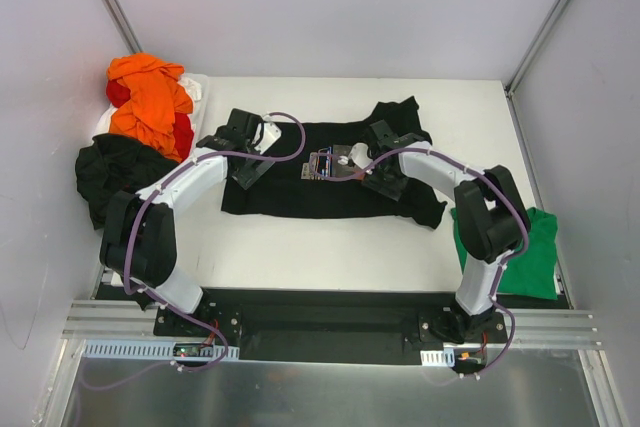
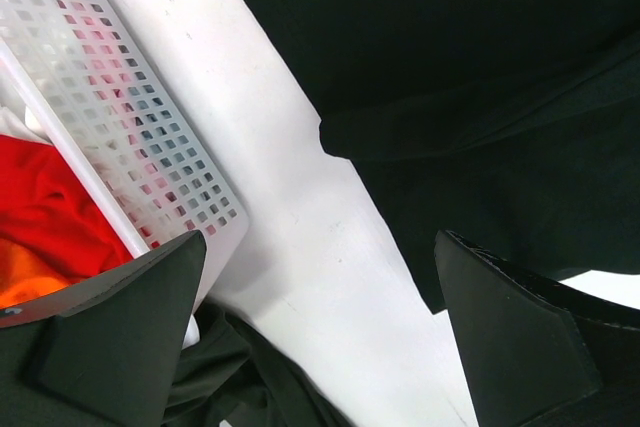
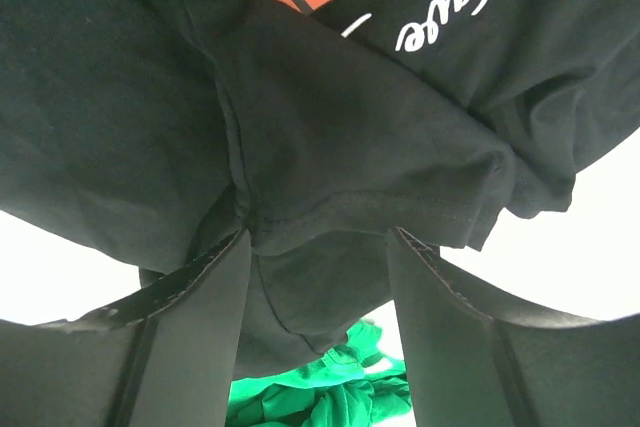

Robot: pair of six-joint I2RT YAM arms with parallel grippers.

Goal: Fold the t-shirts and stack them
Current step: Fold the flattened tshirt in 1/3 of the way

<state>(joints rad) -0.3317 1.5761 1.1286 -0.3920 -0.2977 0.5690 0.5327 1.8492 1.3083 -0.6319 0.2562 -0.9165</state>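
A black t-shirt [image 1: 300, 192] with a small chest print [image 1: 325, 164] lies spread across the middle of the table. At its left edge my left gripper [image 1: 248, 159] is wide open; in the left wrist view its jaws [image 2: 320, 242] show mostly bare table between them, with the black t-shirt [image 2: 480, 97] up to the right. My right gripper [image 1: 385, 179] is over the shirt's right sleeve. In the right wrist view it [image 3: 320, 235] stands open, its fingers on either side of a hemmed fold of black cloth [image 3: 350, 177].
A white perforated basket [image 1: 197, 82] at the back left holds orange [image 1: 150, 102] and red t-shirts [image 2: 45, 197]. Another black t-shirt [image 1: 115, 172] hangs off the table's left edge. A bright green t-shirt [image 1: 520, 247] lies bunched at the right near edge.
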